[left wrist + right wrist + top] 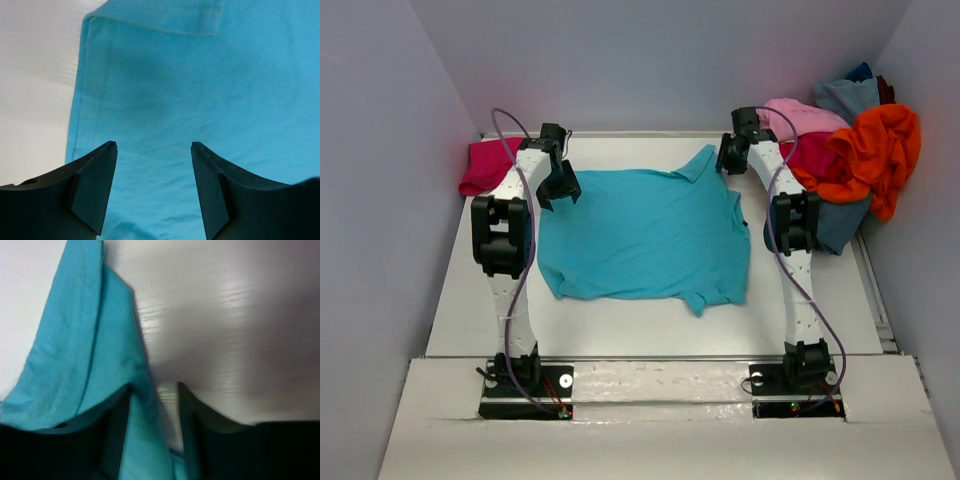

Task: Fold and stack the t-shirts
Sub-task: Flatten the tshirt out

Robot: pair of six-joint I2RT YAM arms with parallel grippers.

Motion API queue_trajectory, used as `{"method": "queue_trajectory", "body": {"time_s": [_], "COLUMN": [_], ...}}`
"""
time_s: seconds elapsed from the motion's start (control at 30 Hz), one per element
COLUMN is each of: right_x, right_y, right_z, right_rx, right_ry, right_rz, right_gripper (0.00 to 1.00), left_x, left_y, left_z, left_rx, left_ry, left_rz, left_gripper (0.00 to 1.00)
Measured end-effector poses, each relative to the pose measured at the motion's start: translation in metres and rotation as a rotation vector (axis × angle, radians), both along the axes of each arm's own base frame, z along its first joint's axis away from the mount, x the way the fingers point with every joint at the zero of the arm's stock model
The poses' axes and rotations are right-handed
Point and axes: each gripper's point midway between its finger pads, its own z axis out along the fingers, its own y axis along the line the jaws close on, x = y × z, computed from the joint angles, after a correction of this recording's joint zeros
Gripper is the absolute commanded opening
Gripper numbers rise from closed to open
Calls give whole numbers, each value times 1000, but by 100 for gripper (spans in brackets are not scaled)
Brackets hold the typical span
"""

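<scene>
Seen from above, there were two arms and two grippers. At the 10 o'clock corner of the table (470, 300) lay one magenta shirt (483, 168), folded. The left gripper (560, 188) hovered over the 10 o'clock corner of the one turquoise shirt (645, 235), which lay spread flat at the table's centre. The right gripper (730, 155) sat at that shirt's 1 o'clock sleeve. At 2 o'clock a heap held one light pink shirt (798, 116), one crimson shirt (810, 158) and one orange shirt (878, 150). It also held dusty blue cloth (845, 97) showing in two places; one shirt or two could not be told.

The left wrist view and the top view showed the left gripper released, its jaws wide apart above the turquoise hem with nothing between them. Only the right wrist view showed turquoise fabric running between the right jaws. They were not clenched on it.
</scene>
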Motion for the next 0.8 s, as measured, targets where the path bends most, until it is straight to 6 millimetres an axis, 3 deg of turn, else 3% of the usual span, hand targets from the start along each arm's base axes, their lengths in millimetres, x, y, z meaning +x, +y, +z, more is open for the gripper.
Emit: {"method": "queue_trajectory", "body": {"time_s": [0.03, 0.07, 0.13, 0.2, 0.33, 0.5, 0.67, 0.8], "right_x": [0, 1, 0, -1, -11, -37, -66, -96], "right_y": [-2, -4, -6, -7, -10, -17, -18, -10], "right_z": [0, 0, 0, 1, 12, 47, 82, 74], "right_rx": [-13, -23, -32, -41, -49, -52, -20, 25], "right_ry": [-2, -4, -3, 0, 15, 35, 51, 119], "right_rz": [-1, 0, -4, -1, -17, -58, -99, -106], "right_gripper": [78, 83, 90, 90, 87, 83, 72, 59], "left_x": [0, 0, 0, -1, -3, -15, -31, -37], "left_y": [0, 0, -1, -3, -10, -31, -62, -78], "left_z": [0, 0, 0, -1, -3, -17, -31, -44], "left_rx": [-1, -1, -4, -14, -20, -36, -58, -76], "left_ry": [0, 0, 0, 2, 10, 38, 87, 107], "left_rz": [0, -1, -2, -6, -36, -90, -174, -210], "left_gripper": [71, 71, 71, 71, 71, 71, 71, 71]}}
